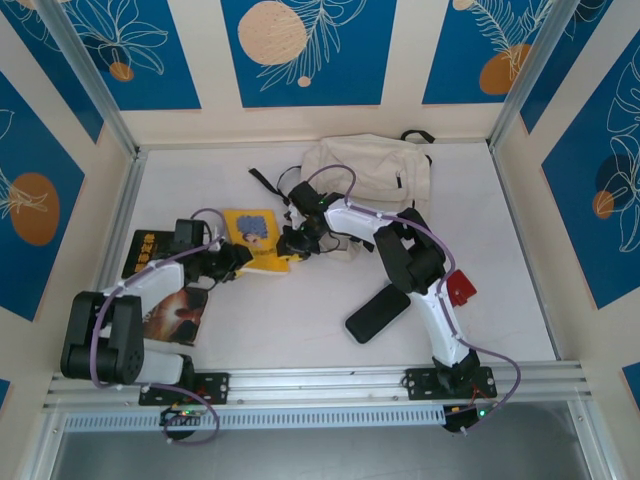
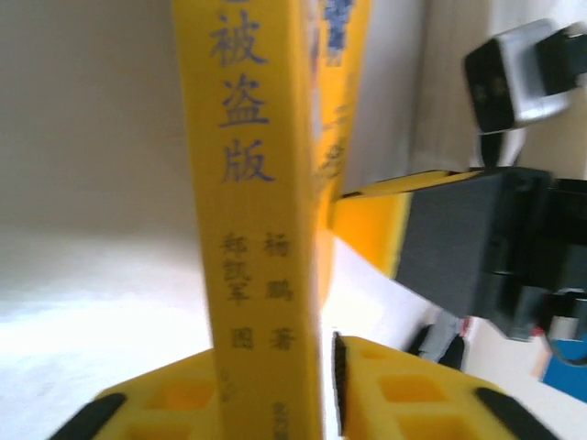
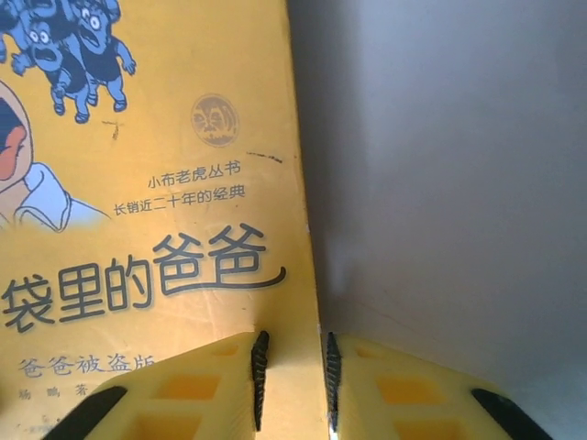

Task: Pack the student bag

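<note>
The yellow book is clamped at its spine by the left end effector and the right end effector is open near one edge. The student bag is seen at the far side of the surface. The book could be twisted or pulled free if the left arm is moved unevenly.
</note>
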